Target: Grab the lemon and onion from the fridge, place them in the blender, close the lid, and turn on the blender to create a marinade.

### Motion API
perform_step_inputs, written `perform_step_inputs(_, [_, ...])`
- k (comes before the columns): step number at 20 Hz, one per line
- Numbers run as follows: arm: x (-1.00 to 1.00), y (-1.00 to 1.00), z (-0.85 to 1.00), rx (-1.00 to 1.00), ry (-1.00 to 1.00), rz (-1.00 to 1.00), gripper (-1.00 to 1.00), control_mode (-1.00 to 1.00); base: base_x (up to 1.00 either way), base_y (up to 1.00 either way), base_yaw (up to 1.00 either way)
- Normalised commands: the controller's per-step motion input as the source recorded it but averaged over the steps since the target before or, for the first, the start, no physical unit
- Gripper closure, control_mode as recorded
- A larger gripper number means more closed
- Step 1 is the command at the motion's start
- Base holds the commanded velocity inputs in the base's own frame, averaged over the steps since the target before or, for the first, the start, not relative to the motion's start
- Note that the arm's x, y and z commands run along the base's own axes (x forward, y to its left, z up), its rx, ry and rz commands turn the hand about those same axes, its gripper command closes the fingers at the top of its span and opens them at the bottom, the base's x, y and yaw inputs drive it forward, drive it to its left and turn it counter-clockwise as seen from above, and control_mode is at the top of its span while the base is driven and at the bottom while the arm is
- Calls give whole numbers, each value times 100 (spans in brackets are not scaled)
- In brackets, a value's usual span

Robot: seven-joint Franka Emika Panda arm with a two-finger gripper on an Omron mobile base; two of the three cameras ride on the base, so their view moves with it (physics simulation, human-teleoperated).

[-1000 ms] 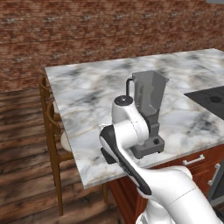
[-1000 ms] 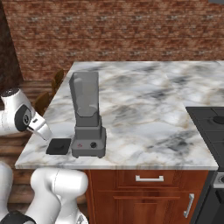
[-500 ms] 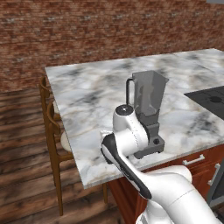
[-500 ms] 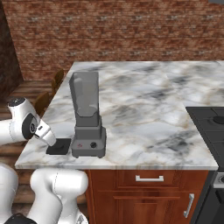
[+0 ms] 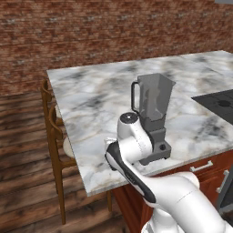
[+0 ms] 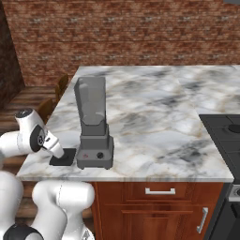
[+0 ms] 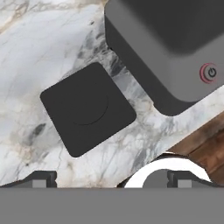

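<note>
Lying flat on the marble bench (image 6: 154,122), the lid (image 7: 87,108) sits just beside the blender (image 6: 93,124), at about 9 o'clock from its base in the right base view, close to the bench's front edge. In the right base view only part of the lid (image 6: 64,157) shows; the arm's wrist covers its left side. In the left base view the lid is hidden behind the arm, and the blender (image 5: 154,113) has the lower left of its base cut off by the same white link.

Hand view: lid is a black square with rounded corners and a faint raised disc at centre, a thin strip of marble between it and the base corner at 1 o'clock. Whether the two touch at any point is hard to say; they look just apart. A round power button (image 7: 209,73) with a reddish ring shows on the base; the jar above is out of frame.

Gripper (image 7: 109,181): only the two dark tips peek up at the bottom edge, far apart, so the jaws stand spread with nothing between them. They hover just above the lid, not touching it.

Jar mouth is open, no lid on it. Jar contents unreadable through the grey wall. Wooden chairs (image 5: 54,145) stand at the bench's far left side, partly hidden under it.
</note>
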Motion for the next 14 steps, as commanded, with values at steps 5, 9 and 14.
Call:
perform_step_inputs(5, [18, 0, -22, 0, 1, 0, -100, -100, 0, 0, 0])
perform_step_inputs(9, [20, 0, -19, 0, 1, -1, -100, -100, 0, 0, 0])
perform_step_inputs(14, [22, 0, -16, 0, 0, -1, -100, -100, 0, 0, 0])
